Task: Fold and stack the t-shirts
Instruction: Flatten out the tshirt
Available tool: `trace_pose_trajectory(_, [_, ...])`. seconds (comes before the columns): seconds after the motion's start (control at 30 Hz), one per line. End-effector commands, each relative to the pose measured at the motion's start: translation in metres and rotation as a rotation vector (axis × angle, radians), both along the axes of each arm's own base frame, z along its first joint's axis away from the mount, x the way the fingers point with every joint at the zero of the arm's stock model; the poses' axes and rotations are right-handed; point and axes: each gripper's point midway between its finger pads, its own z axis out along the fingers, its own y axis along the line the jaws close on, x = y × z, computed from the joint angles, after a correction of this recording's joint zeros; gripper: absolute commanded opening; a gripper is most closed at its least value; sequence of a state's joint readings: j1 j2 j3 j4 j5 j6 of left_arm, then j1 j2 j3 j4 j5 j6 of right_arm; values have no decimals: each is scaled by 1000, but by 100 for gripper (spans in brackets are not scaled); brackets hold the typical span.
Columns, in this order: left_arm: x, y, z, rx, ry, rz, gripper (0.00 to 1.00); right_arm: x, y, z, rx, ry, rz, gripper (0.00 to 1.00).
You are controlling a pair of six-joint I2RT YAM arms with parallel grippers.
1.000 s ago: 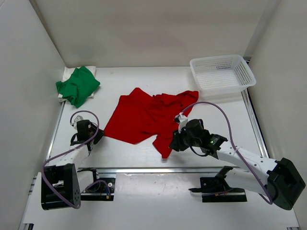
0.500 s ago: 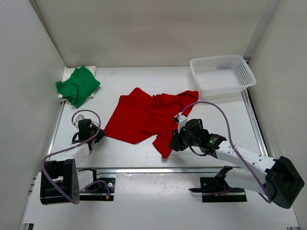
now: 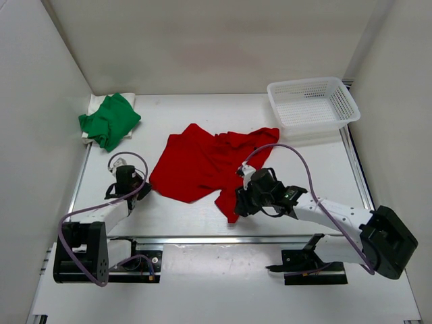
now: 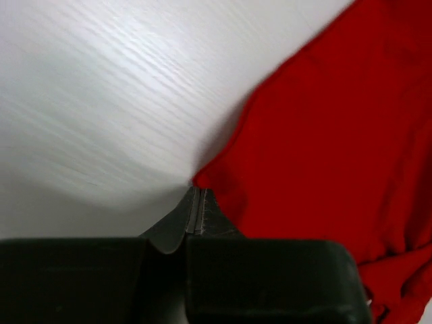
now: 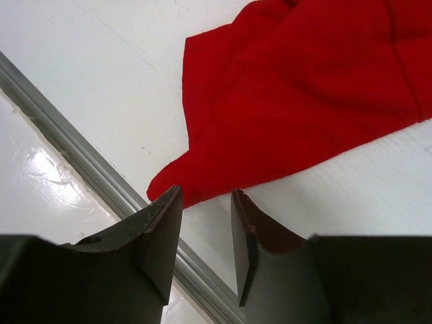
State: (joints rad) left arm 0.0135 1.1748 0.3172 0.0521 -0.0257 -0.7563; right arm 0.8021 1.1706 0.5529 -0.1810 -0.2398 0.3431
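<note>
Centrally, the crumpled red cloth t-shirt [image 3: 202, 165] lies spread on the white worktop [image 3: 202, 115]. The left gripper [image 4: 196, 202] has its jaws pressed together at the shirt's left corner; whether a sliver of cloth is nipped between them I cannot quite tell. The right gripper [image 5: 206, 196] hangs over the shirt's near tip, jaws parted, nothing between them. A bright green cloth t-shirt [image 3: 109, 121] sits bunched on a cream-white t-shirt [image 3: 94, 102] far left, well apart from the white plastic mesh basket [image 3: 317, 125] far right.
</note>
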Motion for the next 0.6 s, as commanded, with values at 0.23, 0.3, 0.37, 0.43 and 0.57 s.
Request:
trace_pose_trajectory(0.23, [17, -38, 51, 45, -156, -159, 0, 14, 19, 14, -126, -41, 82, 42])
trace_pose_trajectory(0.3, [14, -43, 48, 46, -149, -182, 0, 15, 23, 18, -169, -49, 121, 44])
trace_pose_trajectory(0.37, [14, -47, 46, 38, -147, -194, 0, 13, 16, 15, -250, -42, 165, 47])
trace_pose_trajectory(0.43, [12, -51, 43, 20, -148, -213, 0, 9, 13, 14, -302, -23, 205, 47])
trace_pose_trajectory(0.57, [7, -54, 33, -8, -123, -223, 0, 2, 19, 18, -319, 36, 323, 48])
